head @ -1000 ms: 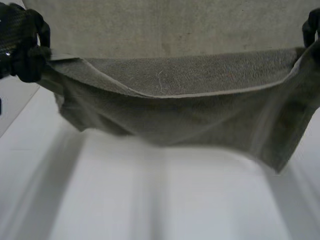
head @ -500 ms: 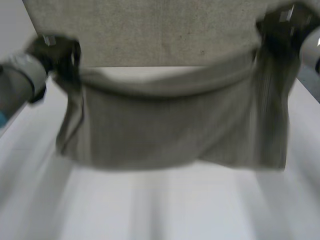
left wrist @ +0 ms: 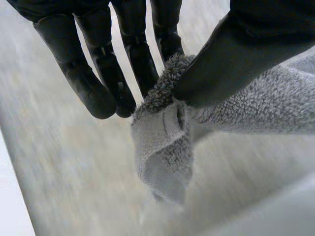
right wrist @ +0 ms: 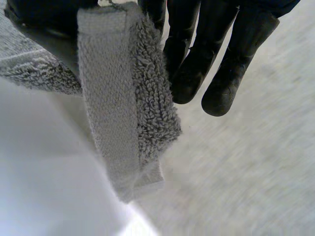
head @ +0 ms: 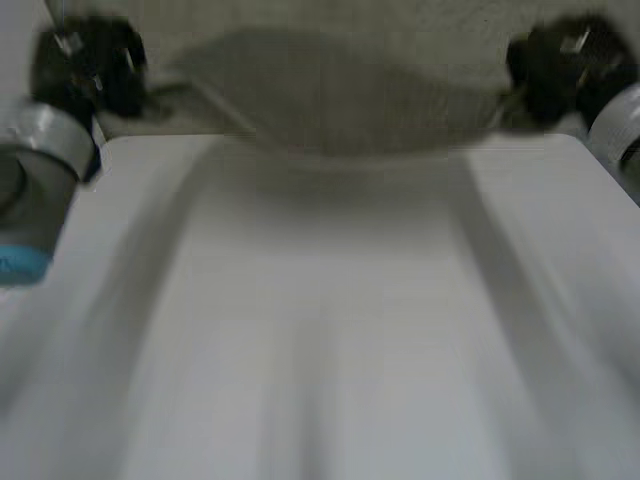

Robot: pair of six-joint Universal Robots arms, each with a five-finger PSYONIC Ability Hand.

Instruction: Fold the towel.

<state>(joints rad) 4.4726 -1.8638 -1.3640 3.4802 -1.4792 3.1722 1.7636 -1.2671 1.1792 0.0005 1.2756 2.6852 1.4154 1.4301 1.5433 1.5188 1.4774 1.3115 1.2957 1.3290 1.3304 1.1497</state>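
Observation:
The grey towel [head: 340, 95] hangs stretched between my two hands, beyond the table's far edge. My left hand [head: 95, 70] holds its left corner. In the left wrist view the thumb [left wrist: 236, 54] pinches the towel corner [left wrist: 165, 142] against the fingers [left wrist: 142, 64], and the corner's end curls down below them. My right hand [head: 560, 65] holds the right corner. In the right wrist view the hemmed towel corner [right wrist: 123, 98] hangs doubled between the thumb and the fingers [right wrist: 194, 59].
The white table [head: 330, 330] lies bare in front of me, its far edge just under the hanging towel. Beyond it is a speckled beige wall [head: 300, 15]. My left arm's grey joint [head: 35, 170] stands over the table's left side.
Both hands have swung the towel away from me, from hanging over the table to beyond its far edge. The grips on both corners have held.

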